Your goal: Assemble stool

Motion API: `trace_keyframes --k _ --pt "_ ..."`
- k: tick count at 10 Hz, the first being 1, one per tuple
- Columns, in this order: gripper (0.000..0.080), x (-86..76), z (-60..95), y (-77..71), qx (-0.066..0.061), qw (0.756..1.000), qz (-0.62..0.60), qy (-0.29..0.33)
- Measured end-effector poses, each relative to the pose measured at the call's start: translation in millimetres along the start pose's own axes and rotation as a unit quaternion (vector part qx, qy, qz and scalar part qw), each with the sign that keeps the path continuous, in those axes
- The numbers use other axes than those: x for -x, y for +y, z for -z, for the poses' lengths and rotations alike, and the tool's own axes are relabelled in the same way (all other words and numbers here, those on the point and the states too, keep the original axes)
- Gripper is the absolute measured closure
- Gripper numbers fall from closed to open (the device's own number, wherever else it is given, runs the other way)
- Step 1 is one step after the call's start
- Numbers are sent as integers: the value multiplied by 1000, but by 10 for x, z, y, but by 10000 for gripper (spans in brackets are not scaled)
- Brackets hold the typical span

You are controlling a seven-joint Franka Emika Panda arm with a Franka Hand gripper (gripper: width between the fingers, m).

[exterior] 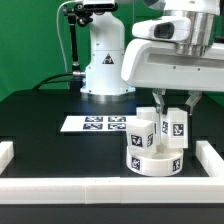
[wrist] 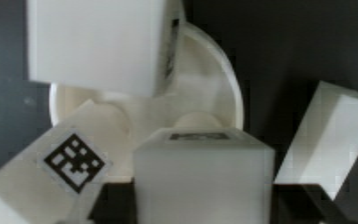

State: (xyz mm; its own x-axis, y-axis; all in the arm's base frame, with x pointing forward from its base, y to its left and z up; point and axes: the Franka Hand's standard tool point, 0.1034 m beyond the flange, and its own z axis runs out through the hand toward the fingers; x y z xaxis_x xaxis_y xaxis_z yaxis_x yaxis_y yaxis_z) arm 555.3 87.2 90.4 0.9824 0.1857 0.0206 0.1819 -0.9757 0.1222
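On black counter (exterior: 40,140), near white border rail (exterior: 100,187), round seat (exterior: 156,161) is seen with legs standing on top. One leg (exterior: 176,125) is pinched by end effector (exterior: 174,107), fingers closed on it. Step: leg being fitted. Next: careful turn to screw it in needed.

White arm (exterior: 172,55) — rounded shells, black cable (exterior: 72,45)

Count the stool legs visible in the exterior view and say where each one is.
3. One leg stands on the seat toward the exterior view's left; another stands just behind it; the third leg stands on it toward the right, under the gripper. More may be hidden behind these or the arm.
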Motion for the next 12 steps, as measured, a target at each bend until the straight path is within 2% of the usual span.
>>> trace_keyframes --k 2,4,6,8,9,12 --pt "462 1 0 -12 -2 998 -57 0" --pt "462 5 -3 -23 -10 992 -127 0" --pt "462 15 -16 -2 -40 968 -246 -6" --pt "462 1 -17 -5 -53 948 -313 -15" --pt "462 -8 -17 -12 -55 935 -350 -20" --pt "462 -6 -16 -80 -67 858 -508 -40"
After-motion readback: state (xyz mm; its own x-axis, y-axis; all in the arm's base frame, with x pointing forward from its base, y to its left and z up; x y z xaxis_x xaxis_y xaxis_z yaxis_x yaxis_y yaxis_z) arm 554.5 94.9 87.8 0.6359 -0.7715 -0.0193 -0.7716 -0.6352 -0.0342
